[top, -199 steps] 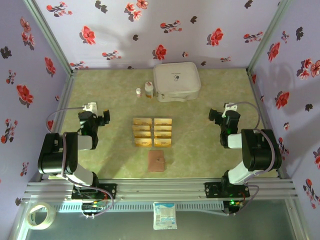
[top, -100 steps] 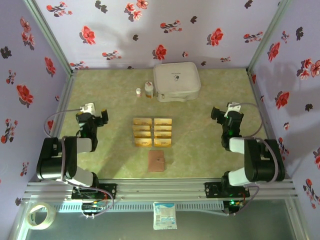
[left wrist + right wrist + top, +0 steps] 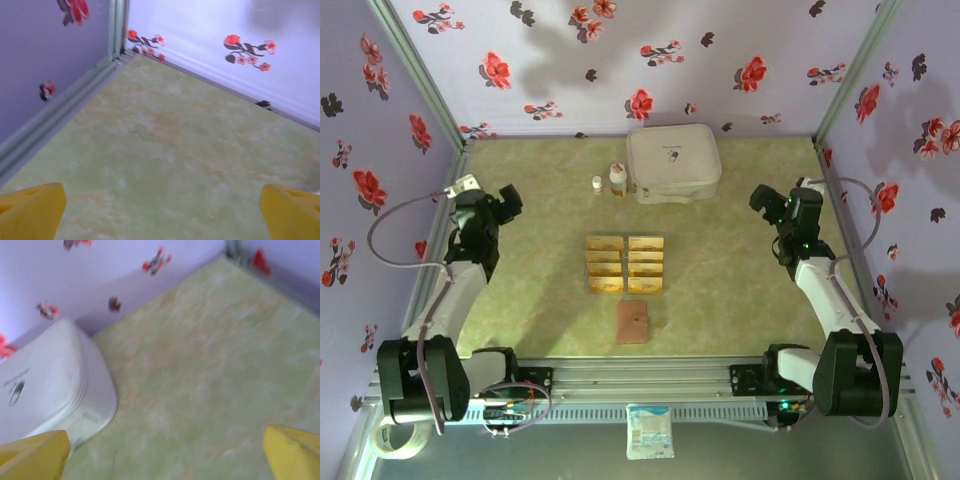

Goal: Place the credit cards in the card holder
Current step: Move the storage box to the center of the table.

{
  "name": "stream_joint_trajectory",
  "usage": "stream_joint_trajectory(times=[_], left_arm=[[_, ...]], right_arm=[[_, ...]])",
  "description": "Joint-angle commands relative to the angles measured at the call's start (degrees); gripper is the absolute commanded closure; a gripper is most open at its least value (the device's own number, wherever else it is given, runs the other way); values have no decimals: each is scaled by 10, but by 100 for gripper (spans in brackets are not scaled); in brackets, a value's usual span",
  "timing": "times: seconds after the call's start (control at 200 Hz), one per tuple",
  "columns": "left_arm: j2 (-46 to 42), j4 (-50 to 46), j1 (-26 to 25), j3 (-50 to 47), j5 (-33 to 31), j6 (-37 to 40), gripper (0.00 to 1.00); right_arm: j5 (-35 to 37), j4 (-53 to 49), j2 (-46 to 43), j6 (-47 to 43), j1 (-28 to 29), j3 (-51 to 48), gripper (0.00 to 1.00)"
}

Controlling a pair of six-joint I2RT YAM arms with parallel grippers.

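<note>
Several golden-yellow credit cards lie in two columns at the middle of the table. Just in front of them the reddish-brown card holder lies flat and closed. My left gripper hangs open near the left wall, well to the left of the cards. In the left wrist view its yellow fingertips stand wide apart over bare table. On the right side my right gripper is open too, far from the cards. Its yellow fingertips frame bare table, and nothing sits between them.
A large white zip case lies at the back centre and also appears as the white zip case in the right wrist view. Two small bottles stand left of it. Flowered walls close in three sides.
Both arms have stretched out from their folded poses. The left gripper has moved back and leftward, the right gripper back and rightward. Cards and card holder have not moved.
</note>
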Motion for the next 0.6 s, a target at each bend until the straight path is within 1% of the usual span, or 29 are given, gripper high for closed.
stream_joint_trajectory(times=[0.0,0.095,0.175,0.24,0.31,0.4,0.5,0.595], left_arm=[[-13,-184,-26,18,72,-101,0],[-23,-216,-66,10,113,-122,0],[-32,-228,-106,0,138,-130,0],[-46,-218,-141,-16,162,-127,0],[-64,-202,-181,-38,168,-126,0],[-84,-184,-210,-73,168,-145,0],[-91,-149,-243,-108,175,-156,0],[-73,-116,-271,-121,178,-161,0]], right_arm=[[-98,-108,-7,13,15,15,1],[-117,-159,-9,1,51,20,1],[-98,-200,-13,-11,99,17,1],[-79,-222,-20,-12,132,9,1],[-74,-237,-24,-6,164,1,1],[-66,-255,-22,-2,207,0,1],[-23,-272,-9,-8,272,5,1],[5,-288,12,-23,319,14,1]])
